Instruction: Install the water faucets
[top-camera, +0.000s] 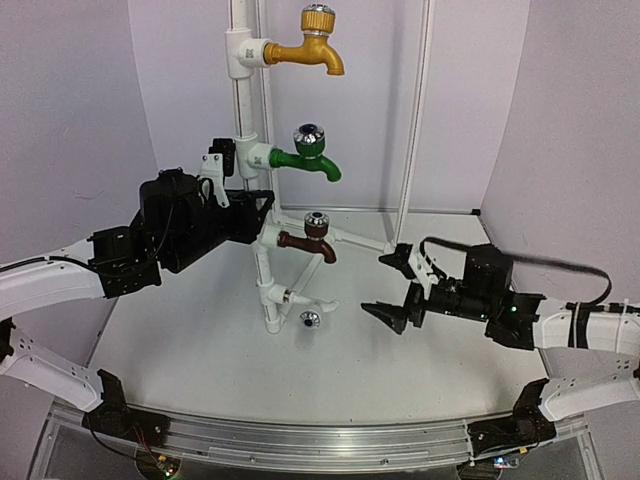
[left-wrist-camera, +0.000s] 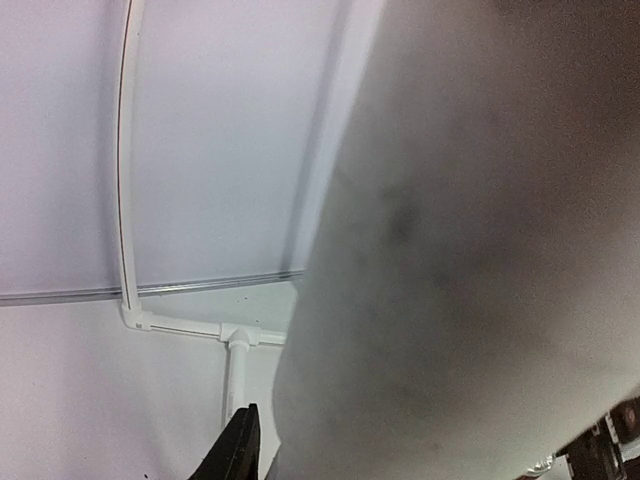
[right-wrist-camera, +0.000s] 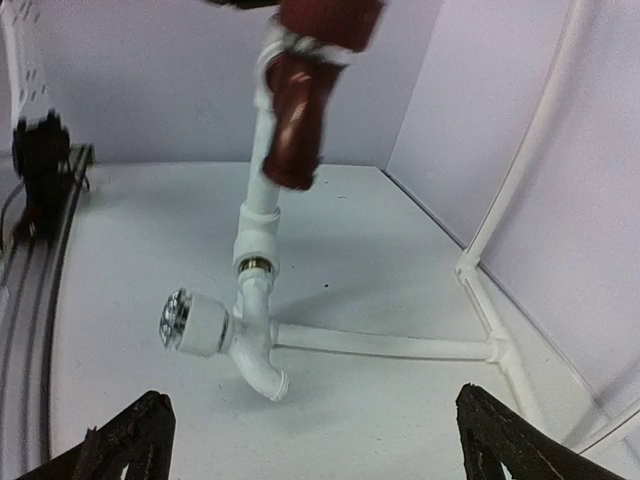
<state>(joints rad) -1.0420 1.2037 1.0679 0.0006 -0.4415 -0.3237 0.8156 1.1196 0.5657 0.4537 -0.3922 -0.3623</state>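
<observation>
Seating the last tap: all four water faucets hang on the pipe (top-camera: 241, 110).
The white faucet (right-wrist-camera: 210, 335) sits in the lowest fitting just above the desk (top-camera: 200, 380), below brown (top-camera: 310, 240), green (top-camera: 308, 155) and yellow (top-camera: 310, 50); how tight, I cannot tell. Right fingers (top-camera: 390, 316) are released beside it; left fingers (left-wrist-camera: 240, 450) clench the pipe. The brown spout crowds access from above.

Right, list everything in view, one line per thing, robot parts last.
table: one, white, under everything
pipe stand: one, white, upright at table centre
yellow faucet: one, yellow, top of the stand
green faucet: one, green, below the yellow one
brown faucet: one, brown, below the green one
white faucet: one, white with silver knob, lowest on the stand
left gripper: one, black, clamped on the stand between green and brown faucets
right gripper: one, black, open, right of the white faucet, not touching
</observation>
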